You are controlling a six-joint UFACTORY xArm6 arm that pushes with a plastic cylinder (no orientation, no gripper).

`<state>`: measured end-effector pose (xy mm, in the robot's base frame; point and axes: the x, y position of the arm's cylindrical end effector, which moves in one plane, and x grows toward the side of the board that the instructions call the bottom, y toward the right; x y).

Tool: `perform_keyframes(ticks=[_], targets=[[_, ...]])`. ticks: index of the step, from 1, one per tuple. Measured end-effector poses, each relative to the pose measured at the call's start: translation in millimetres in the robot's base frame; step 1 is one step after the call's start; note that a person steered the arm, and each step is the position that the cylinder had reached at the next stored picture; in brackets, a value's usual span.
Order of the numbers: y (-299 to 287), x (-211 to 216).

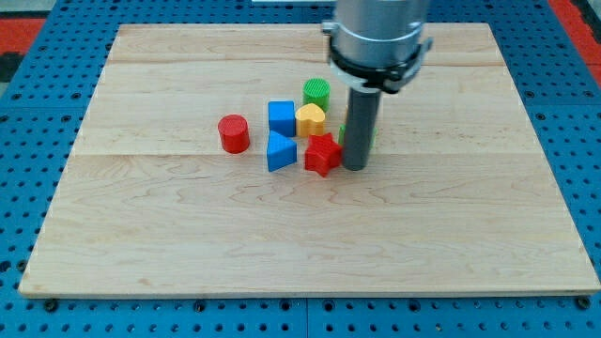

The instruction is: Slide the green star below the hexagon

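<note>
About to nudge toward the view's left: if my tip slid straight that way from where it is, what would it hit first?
Your tip sits right beside the red star-shaped block, so it would likely meet that first, then the blue triangular block. Whether they already touch is unclear.

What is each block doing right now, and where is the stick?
Red cylinder: upright, alone at the view's left.
Blue cube: flat, touching the yellow block.
Blue triangle: flat, below the cube.
Yellow block: beside the cube.
Green cylinder: upright, at the top of the cluster.
Red star: flat, by my tip.
Green star: mostly hidden behind the rod.
My tip: on the board, right of the red star.
</note>
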<state>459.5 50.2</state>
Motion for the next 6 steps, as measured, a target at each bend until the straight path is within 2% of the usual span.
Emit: perform_keyframes(ticks=[1, 2, 3, 4, 5, 6], targets=[[5.6, 2.7], [52.8, 18.8], [7.2, 43.9], [-132.5, 45.3], [-220.9, 23.4], [-213.5, -18.9]])
